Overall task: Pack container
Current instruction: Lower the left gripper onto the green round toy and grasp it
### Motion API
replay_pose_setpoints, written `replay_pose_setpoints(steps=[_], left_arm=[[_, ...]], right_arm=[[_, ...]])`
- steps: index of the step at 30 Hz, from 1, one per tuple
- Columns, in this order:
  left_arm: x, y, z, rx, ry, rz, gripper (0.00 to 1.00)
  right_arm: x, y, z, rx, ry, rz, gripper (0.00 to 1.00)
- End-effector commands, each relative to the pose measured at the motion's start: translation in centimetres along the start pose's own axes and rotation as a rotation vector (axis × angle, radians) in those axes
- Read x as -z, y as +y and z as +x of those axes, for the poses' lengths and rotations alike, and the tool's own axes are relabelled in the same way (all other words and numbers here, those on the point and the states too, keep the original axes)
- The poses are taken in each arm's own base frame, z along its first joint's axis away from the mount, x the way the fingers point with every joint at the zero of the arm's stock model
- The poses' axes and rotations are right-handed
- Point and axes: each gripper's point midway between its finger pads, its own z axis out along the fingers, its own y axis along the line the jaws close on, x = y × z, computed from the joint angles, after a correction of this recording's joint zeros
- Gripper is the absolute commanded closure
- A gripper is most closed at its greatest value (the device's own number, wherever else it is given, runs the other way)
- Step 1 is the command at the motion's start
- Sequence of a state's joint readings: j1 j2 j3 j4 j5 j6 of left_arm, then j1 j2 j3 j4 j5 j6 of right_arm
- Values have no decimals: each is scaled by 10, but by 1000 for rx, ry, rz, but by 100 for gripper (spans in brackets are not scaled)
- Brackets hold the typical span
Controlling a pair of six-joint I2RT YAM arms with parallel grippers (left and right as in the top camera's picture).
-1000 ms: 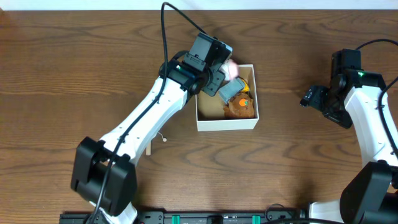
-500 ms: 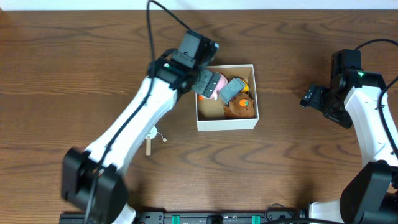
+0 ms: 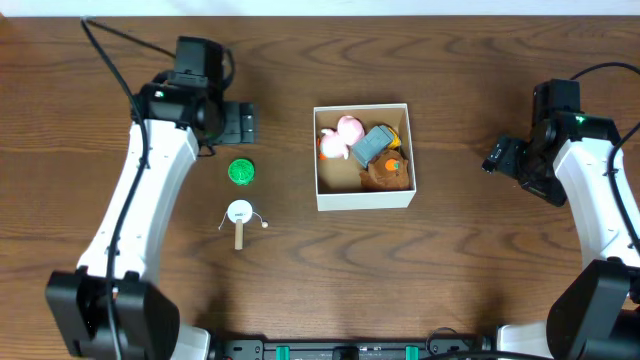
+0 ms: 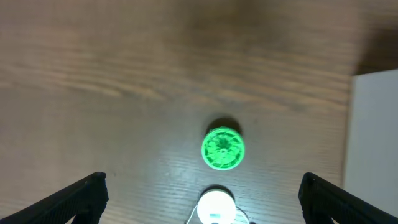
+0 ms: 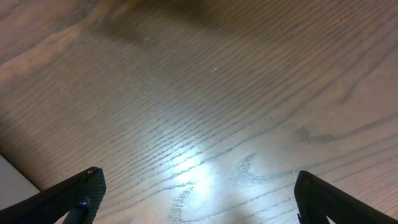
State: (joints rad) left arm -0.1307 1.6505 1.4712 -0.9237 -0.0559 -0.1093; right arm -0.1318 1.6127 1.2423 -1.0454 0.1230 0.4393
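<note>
One container (image 3: 365, 201) held one pink toy (image 3: 349, 129), one grey toy (image 3: 375, 145) and one brown toy (image 3: 385, 173). Outside lay one green disc (image 3: 240, 172) and one white paddle (image 3: 239, 213).

The overhead camera looks straight down from high up, taking in the whole table (image 3: 470, 260) and the container (image 3: 364, 200). The left wrist camera faces down from well above the wood past its own fingertips (image 4: 74, 198), sharing with the overhead view the green disc (image 3: 240, 172) (image 4: 222, 148), the white disc (image 3: 240, 211) (image 4: 216, 206) and the container's white wall (image 4: 376, 143) at its right edge. The right wrist camera points down from fairly close over the tabletop, showing mostly wood grain.
</note>
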Motion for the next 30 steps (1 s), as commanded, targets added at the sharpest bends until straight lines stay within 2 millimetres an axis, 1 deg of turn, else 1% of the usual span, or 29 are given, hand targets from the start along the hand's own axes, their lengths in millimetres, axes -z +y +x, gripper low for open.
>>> replay_pose_setpoints(steps=[1, 4, 8, 13, 15, 18, 21, 22, 24, 25, 28, 29, 30], left_arm=[[-30, -2, 14, 39, 92, 5, 2], [-54, -5, 21, 29, 151, -5, 2], [-88, -6, 39, 37, 254, -23, 2], [-121, -11, 61, 36, 364, -20, 2], [-129, -12, 67, 36, 395, -16, 2], [-137, -13, 74, 34, 423, -18, 2], [-138, -13, 78, 37, 439, -19, 1], [-137, -13, 79, 37, 444, -20, 2], [-137, -12, 81, 37, 451, -21, 15], [-136, -12, 81, 36, 454, -22, 23], [-136, -12, 82, 36, 459, -23, 43], [-136, -12, 83, 36, 460, -23, 52], [-136, -12, 83, 35, 461, -23, 55]], right_arm=[[-1, -2, 0, 5, 0, 1, 1], [-1, -2, 0, 5, 0, 1, 1], [-1, -2, 0, 5, 0, 1, 1], [-1, -2, 0, 5, 0, 1, 1], [-1, -2, 0, 5, 0, 1, 1], [-1, -2, 0, 5, 0, 1, 1], [-1, -2, 0, 5, 0, 1, 1], [-1, -2, 0, 5, 0, 1, 1], [-1, -2, 0, 5, 0, 1, 1], [-1, -2, 0, 5, 0, 1, 1], [-1, -2, 0, 5, 1, 1, 1], [-1, -2, 0, 5, 1, 1, 1], [-1, -2, 0, 5, 1, 1, 1]])
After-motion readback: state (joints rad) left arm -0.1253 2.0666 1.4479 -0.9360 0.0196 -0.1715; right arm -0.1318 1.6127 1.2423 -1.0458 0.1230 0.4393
